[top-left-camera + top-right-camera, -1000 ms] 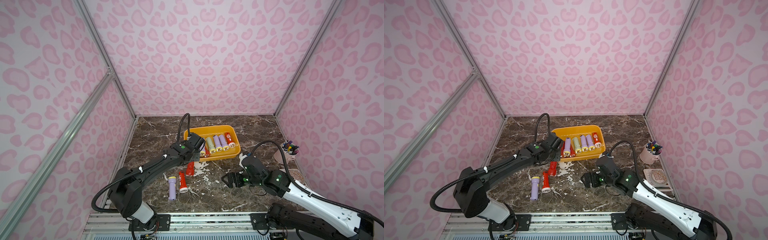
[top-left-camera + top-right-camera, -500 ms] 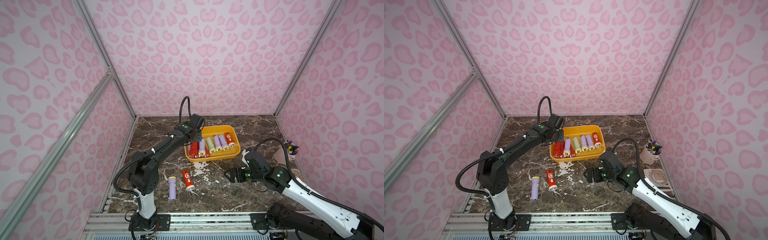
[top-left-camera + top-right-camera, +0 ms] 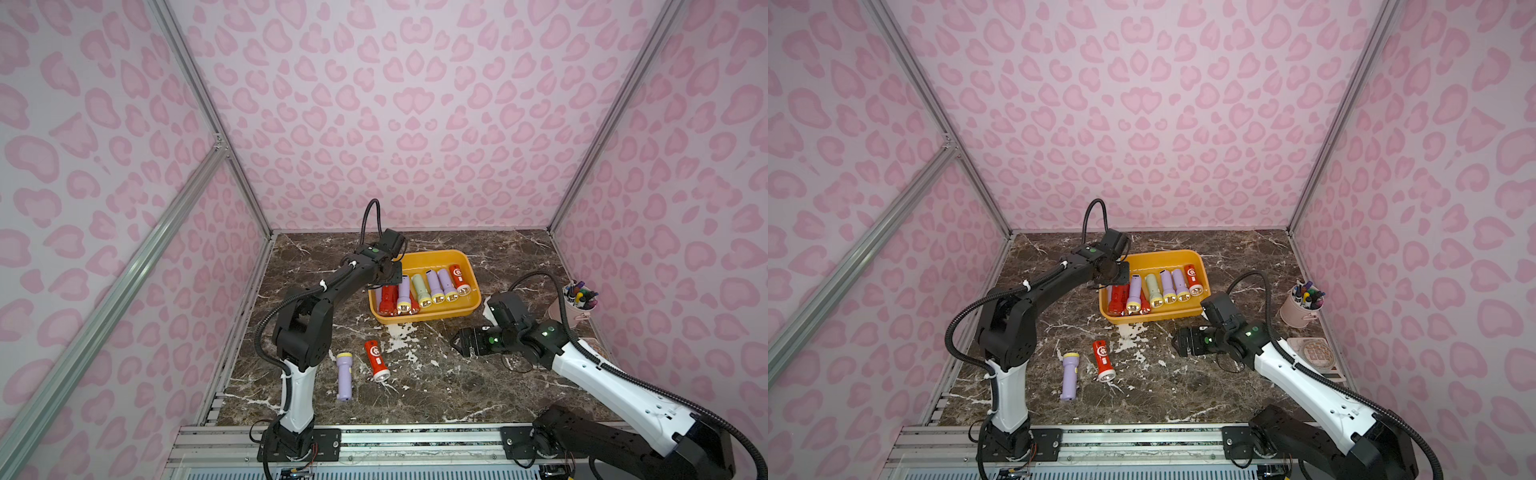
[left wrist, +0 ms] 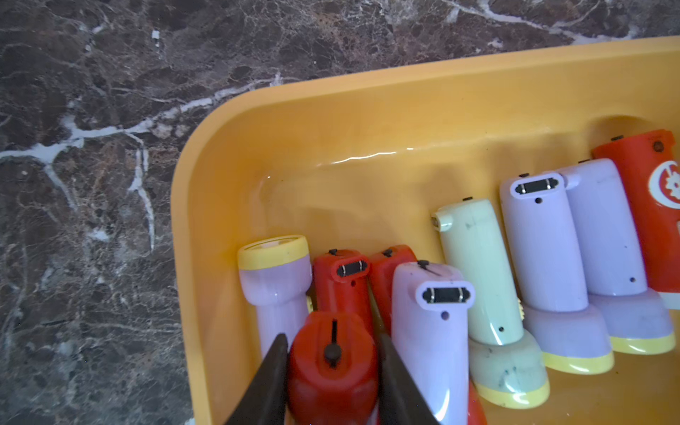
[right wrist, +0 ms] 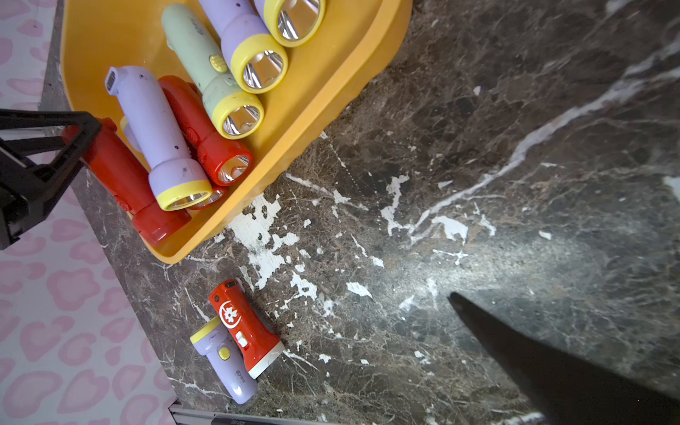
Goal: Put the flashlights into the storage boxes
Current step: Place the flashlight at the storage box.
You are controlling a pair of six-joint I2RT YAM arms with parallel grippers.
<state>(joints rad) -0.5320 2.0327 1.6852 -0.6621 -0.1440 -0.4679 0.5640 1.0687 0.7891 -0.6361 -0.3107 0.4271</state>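
My left gripper point(image 4: 333, 368) is shut on a red flashlight point(image 4: 333, 375) over the left end of the yellow-orange storage box point(image 3: 428, 257), and its fingers point(image 5: 79, 132) clamp the flashlight's tail. The held flashlight point(image 5: 121, 176) slopes down with its head at the box's near left corner. Several lilac, red and pale green flashlights point(image 3: 424, 289) lie side by side in the box point(image 3: 1163, 255). On the table in front lie a lilac flashlight point(image 3: 344, 376) and a red one point(image 3: 376, 359), touching in the right wrist view point(image 5: 244, 327). My right gripper point(image 3: 459, 345) hangs open and empty right of them.
A pink cup of markers point(image 3: 575, 301) stands at the right wall. A small flat device point(image 3: 1316, 353) lies beside the right arm. Pink patterned walls close in the marble table point(image 3: 436, 386) on three sides, with a metal rail along the front.
My left gripper lifted a red flashlight off the table in front of the box and carried it back over the box's left end. The right arm shifted only slightly.
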